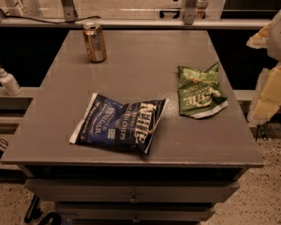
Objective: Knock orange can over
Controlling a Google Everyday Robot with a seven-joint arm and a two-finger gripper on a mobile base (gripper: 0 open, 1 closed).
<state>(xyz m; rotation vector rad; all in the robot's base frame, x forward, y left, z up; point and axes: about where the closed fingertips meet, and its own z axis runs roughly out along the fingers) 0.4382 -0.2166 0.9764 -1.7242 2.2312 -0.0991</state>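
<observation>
The orange can (94,42) stands upright at the far left of the grey table (136,74), well apart from everything else. A blue chip bag (119,122) lies near the front edge, and a green chip bag (199,92) lies to its right. The gripper (270,90) hangs off the table's right edge, a pale blurred shape; it is spread wide open.

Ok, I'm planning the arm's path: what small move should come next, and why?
Probably swing the tool left toward the can. The can stands upright near the far left corner of the table, while the tool hangs beyond the right edge.
</observation>
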